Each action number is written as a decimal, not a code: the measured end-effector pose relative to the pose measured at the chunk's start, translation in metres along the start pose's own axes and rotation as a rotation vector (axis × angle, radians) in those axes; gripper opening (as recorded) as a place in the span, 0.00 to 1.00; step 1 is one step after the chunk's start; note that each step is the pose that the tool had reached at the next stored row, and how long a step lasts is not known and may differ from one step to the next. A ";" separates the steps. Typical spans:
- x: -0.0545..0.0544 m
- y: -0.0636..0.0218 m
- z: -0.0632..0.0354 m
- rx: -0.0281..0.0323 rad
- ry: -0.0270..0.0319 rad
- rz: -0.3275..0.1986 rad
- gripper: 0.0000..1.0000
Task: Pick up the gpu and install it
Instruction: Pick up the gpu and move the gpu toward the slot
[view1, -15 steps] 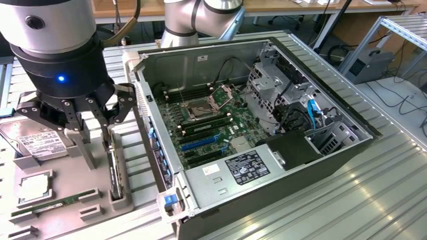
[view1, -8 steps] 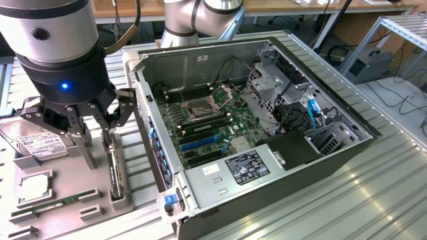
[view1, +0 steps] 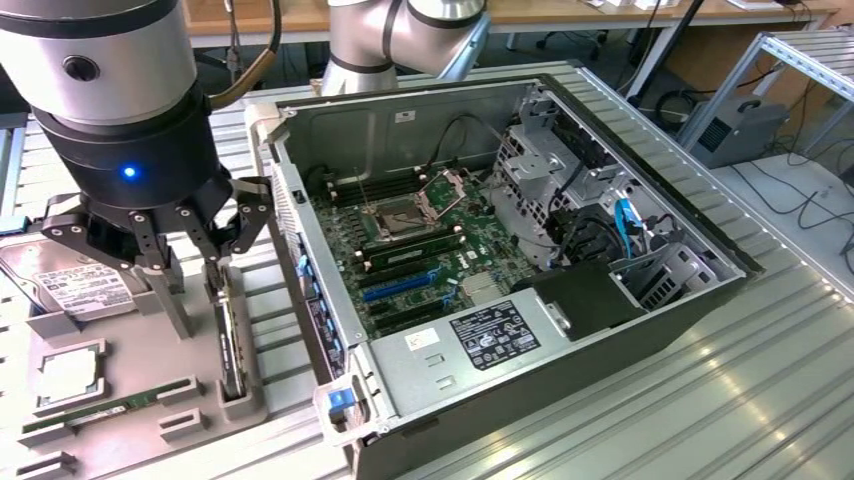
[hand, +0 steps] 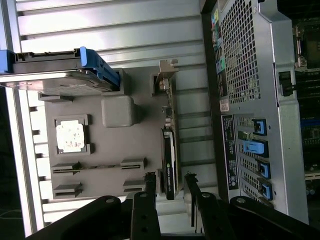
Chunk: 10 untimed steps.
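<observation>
The gpu (view1: 231, 345) stands on its edge in a slot of the grey holder tray (view1: 134, 350), just left of the open computer case in the exterior view. In the wrist view the gpu (hand: 170, 155) is a thin dark card with its metal bracket (hand: 166, 75) at the far end. My gripper (view1: 200, 262) hangs above the card. In the wrist view the gripper (hand: 170, 176) is open, and its black fingers (hand: 150, 187) straddle the card with a gap on each side.
The tray also holds a hard drive (hand: 60, 75), a CPU (hand: 70, 136) and a RAM stick (hand: 100, 166). The open case (view1: 667, 250) lies on its side with the motherboard (view1: 414, 250) and blue slots (view1: 394, 288) exposed. Its perforated rear wall (hand: 245, 75) is close beside the tray.
</observation>
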<state>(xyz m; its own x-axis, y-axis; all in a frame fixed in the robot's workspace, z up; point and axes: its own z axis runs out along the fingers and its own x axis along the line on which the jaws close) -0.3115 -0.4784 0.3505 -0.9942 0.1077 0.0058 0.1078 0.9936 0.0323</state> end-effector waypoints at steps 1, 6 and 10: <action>0.000 0.0000 0.0000 0.0000 0.0000 0.000 0.36; 0.000 -0.0001 0.0034 0.0000 0.0000 0.000 0.36; 0.000 -0.0004 0.0116 0.0000 0.0000 0.000 0.36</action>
<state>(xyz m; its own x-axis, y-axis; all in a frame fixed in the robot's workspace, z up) -0.3115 -0.4784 0.3388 -0.9942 0.1077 0.0058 0.1079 0.9936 0.0323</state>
